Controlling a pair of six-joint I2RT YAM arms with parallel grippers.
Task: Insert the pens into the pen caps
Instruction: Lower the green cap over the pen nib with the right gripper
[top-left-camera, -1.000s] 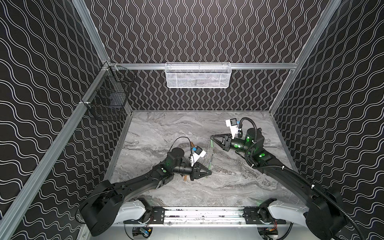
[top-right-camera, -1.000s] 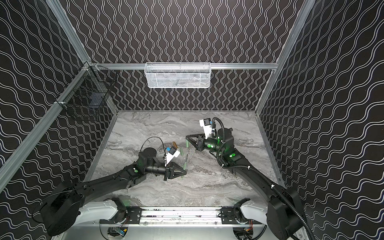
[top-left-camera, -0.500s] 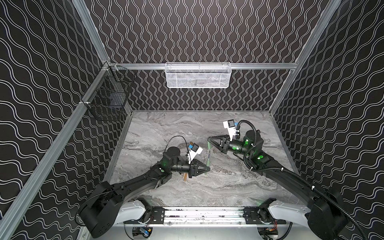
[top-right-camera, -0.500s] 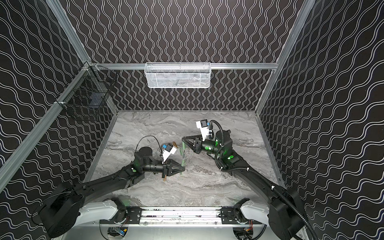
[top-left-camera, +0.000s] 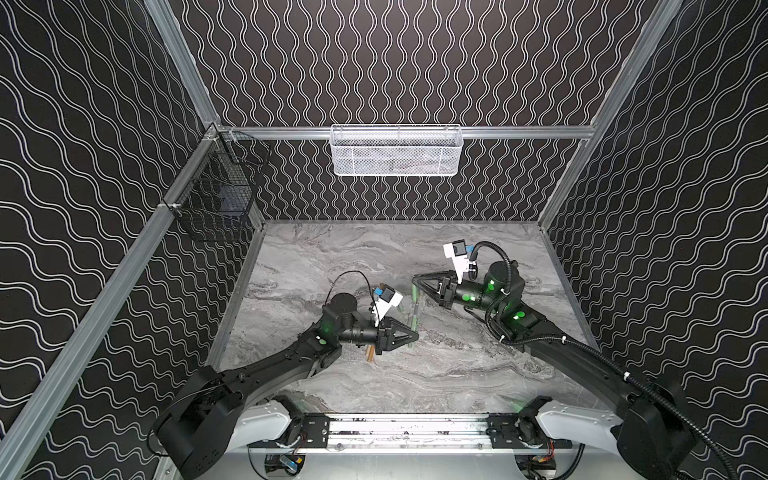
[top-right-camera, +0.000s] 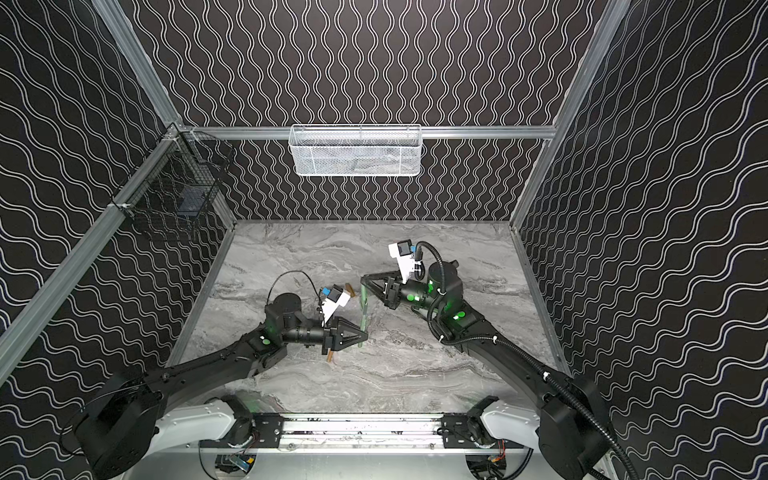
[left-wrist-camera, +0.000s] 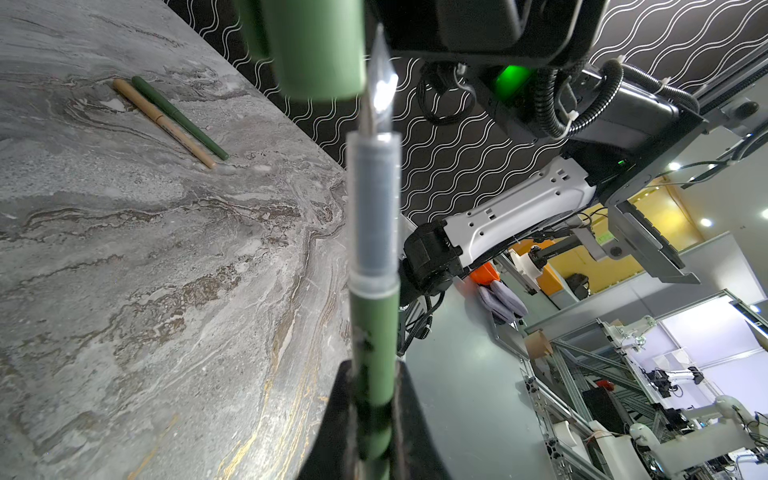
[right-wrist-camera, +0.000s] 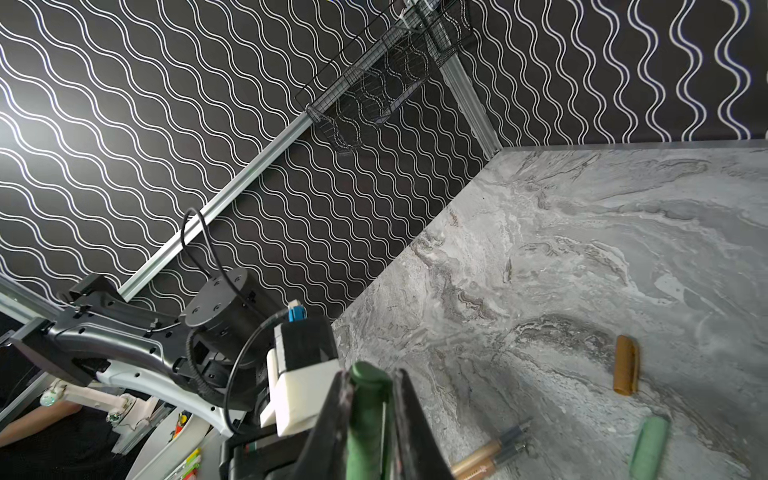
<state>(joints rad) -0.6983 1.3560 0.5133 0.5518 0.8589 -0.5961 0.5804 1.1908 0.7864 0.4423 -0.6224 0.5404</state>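
Both top views: high above the arm bases, angled steeply down; the whole table (top-left-camera: 332, 257) is shared. Left wrist camera: close behind the left end effector (left-wrist-camera: 372, 370), looking along the held green pen (left-wrist-camera: 372, 324) toward the right arm (left-wrist-camera: 519, 216). Right wrist camera: close behind the right end effector (right-wrist-camera: 369, 378) and its green cap (right-wrist-camera: 368, 407), facing the left arm (right-wrist-camera: 124, 340) and a table corner.

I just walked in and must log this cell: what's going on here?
The left gripper is shut on a slim green pen, its nib pointing at a stubby green cap gripped by the right gripper. The nib lies alongside the cap's end, not inside it yet. A tan cap and a pale green cap lie loose on the grey marble table.
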